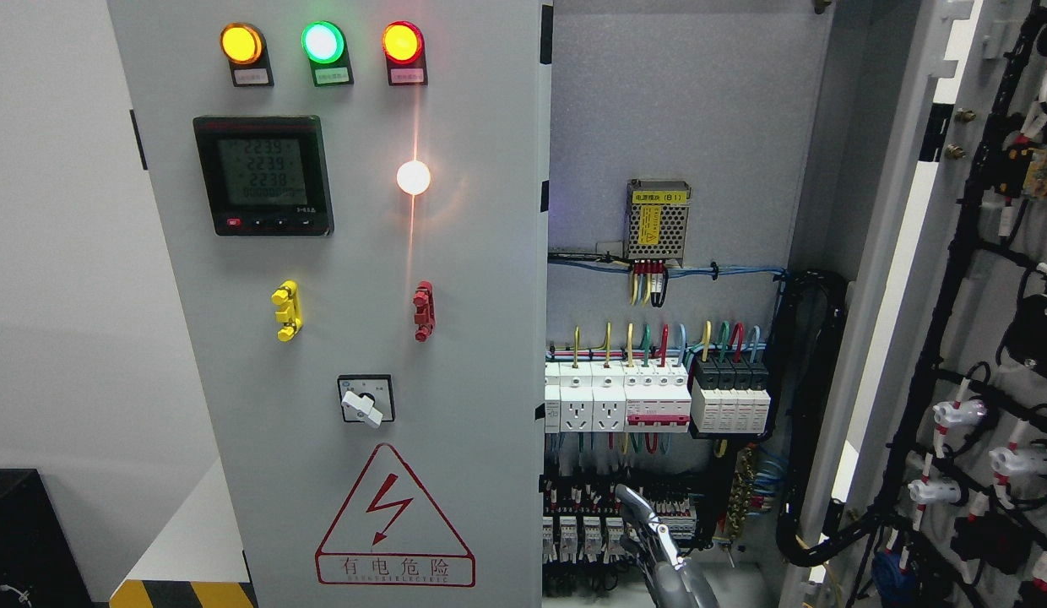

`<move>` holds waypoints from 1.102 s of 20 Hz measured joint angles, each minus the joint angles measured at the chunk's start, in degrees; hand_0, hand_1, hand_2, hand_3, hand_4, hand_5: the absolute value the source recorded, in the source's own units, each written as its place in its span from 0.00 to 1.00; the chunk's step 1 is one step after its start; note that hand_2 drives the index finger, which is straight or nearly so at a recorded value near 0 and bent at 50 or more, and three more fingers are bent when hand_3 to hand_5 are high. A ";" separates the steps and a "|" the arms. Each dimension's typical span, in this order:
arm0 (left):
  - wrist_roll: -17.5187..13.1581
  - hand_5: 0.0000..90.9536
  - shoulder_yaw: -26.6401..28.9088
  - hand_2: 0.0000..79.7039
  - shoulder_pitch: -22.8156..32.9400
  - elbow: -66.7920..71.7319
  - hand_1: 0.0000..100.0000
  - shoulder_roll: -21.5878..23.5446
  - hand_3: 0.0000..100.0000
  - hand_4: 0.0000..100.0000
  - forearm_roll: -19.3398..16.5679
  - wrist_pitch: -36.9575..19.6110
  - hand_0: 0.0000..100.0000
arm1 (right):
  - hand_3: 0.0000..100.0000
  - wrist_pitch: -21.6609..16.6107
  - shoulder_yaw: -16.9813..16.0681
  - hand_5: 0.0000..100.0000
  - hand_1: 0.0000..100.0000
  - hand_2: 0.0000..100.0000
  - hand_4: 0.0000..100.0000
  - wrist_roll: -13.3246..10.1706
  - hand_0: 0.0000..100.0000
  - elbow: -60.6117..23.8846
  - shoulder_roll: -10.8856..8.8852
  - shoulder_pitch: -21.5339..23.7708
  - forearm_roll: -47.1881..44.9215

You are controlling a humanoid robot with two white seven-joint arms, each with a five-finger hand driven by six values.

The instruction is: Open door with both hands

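Silver robot hand [659, 549] at bottom edge, side unclear, fingers' grip impossible to tell; beyond, right door [962, 338] swung open, left door [363, 338] closed, breakers [650, 397] exposed.

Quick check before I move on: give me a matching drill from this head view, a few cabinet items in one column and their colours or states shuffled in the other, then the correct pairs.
Things:
1. Middle lamp in the top row
2. Left door
3. Right door
4. Clip under the meter

Colours or states:
A. swung open, wiring on its inner face showing
B. yellow
C. green, lit
D. closed, warning triangle on its front

Pairs: 1-C, 2-D, 3-A, 4-B

A hand shows at the bottom edge by the open compartment; which arm it belongs to is unclear.
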 measured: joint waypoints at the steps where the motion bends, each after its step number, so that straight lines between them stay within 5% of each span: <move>1: 0.00 0.00 0.01 0.00 0.00 -0.02 0.00 -0.07 0.00 0.00 0.00 0.00 0.00 | 0.00 0.51 -0.01 0.00 0.00 0.00 0.00 0.00 0.00 0.30 0.08 -0.93 -0.06; 10: -0.01 0.00 0.08 0.00 -0.01 -0.16 0.00 -0.45 0.00 0.00 -0.01 0.06 0.00 | 0.00 5.21 -0.34 0.00 0.00 0.00 0.00 -0.10 0.00 4.29 0.90 -9.15 -0.35; 22: -0.15 0.00 0.10 0.00 -0.01 -0.23 0.00 -0.64 0.00 0.00 -0.01 0.00 0.00 | 0.00 6.11 -1.65 0.00 0.00 0.00 0.00 -0.41 0.00 10.28 1.53 -17.52 -0.55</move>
